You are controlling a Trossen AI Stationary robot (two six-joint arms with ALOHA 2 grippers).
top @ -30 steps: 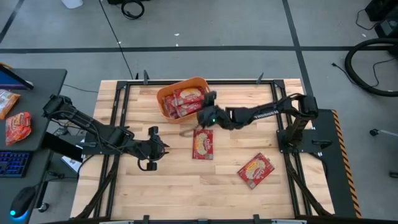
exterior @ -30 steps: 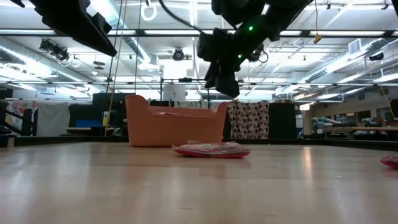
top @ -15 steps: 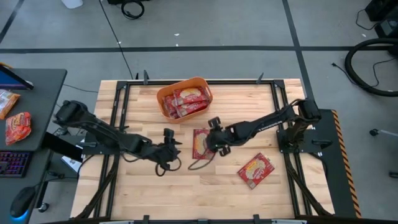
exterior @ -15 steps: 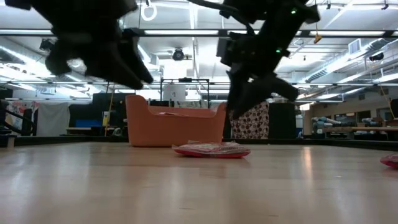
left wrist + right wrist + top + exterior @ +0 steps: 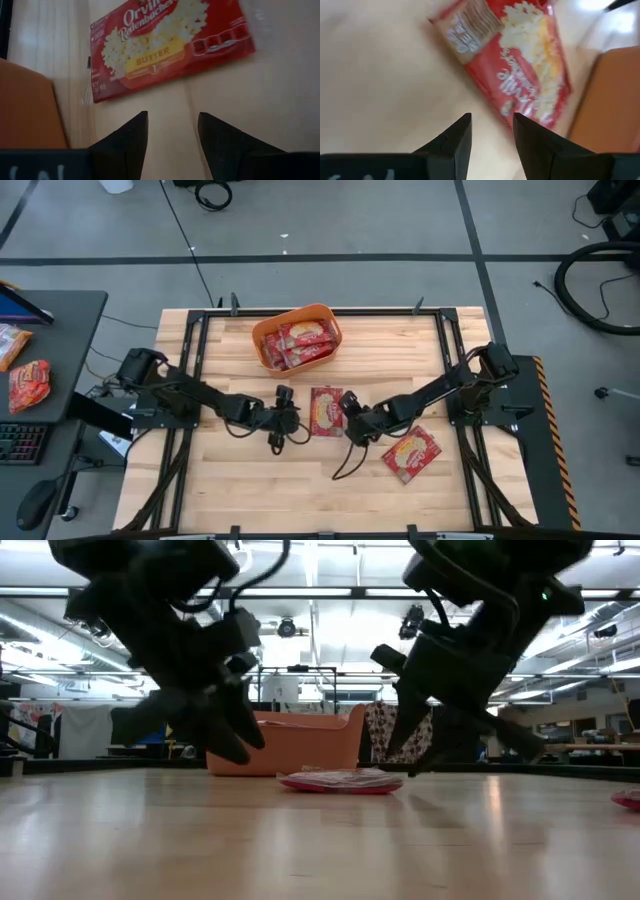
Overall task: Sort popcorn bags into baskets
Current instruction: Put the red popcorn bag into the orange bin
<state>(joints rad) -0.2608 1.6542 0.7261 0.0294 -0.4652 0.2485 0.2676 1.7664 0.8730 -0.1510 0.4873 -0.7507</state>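
Observation:
One red popcorn bag lies flat at the table's middle, also seen in the low view. A second bag lies flat toward the near right. The orange basket stands near the far edge with several bags inside. My left gripper is open, low, just left of the middle bag, pointing at it. My right gripper is open, low, just right of the same bag. Neither gripper touches it.
The basket stands behind the middle bag in the low view, and its wall shows in both wrist views. Bare wooden table runs along the near side. Two more red packets lie on a side desk off the table's left.
My right gripper has left the basket, moved toward the near edge and come down beside the middle bag's right side. My left gripper has moved right toward that bag's left side and dropped lower. The bags have stayed in place.

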